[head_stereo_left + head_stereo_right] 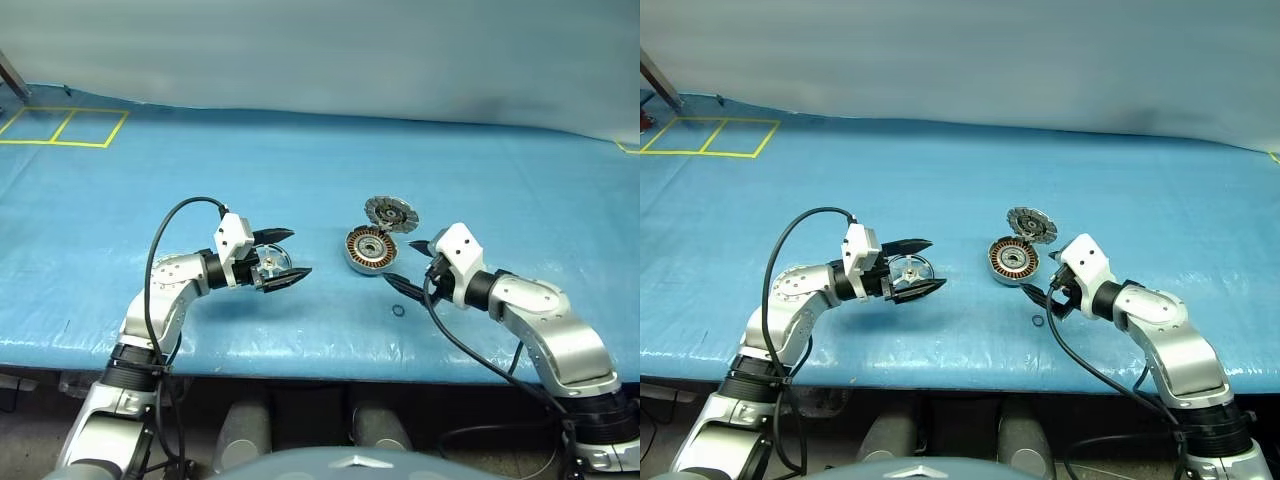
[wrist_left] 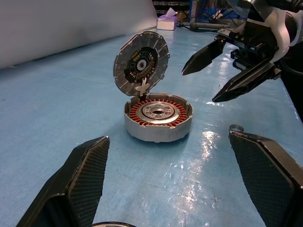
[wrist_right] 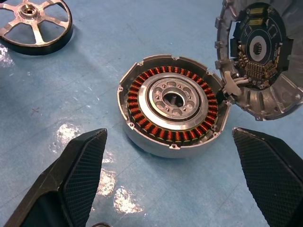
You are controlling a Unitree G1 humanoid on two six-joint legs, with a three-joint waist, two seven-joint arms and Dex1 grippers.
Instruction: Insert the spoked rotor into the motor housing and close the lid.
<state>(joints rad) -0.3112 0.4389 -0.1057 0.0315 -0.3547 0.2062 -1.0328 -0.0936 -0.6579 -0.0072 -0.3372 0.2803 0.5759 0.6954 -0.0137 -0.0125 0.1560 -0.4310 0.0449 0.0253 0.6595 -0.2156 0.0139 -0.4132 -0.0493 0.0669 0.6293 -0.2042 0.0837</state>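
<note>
The spoked rotor lies flat on the blue table, between the spread fingers of my open left gripper, which hovers just over it without gripping. To its right stands the motor housing, its copper windings and silver centre showing. Its grey segmented lid is hinged up at the far edge, circuit side facing the housing. My open right gripper sits close beside the housing on its right, one finger on each side of the near edge, touching nothing.
A tiny black ring lies on the table in front of the housing, below the right gripper. Yellow tape squares mark the far left corner. The table's front edge runs just under both arms.
</note>
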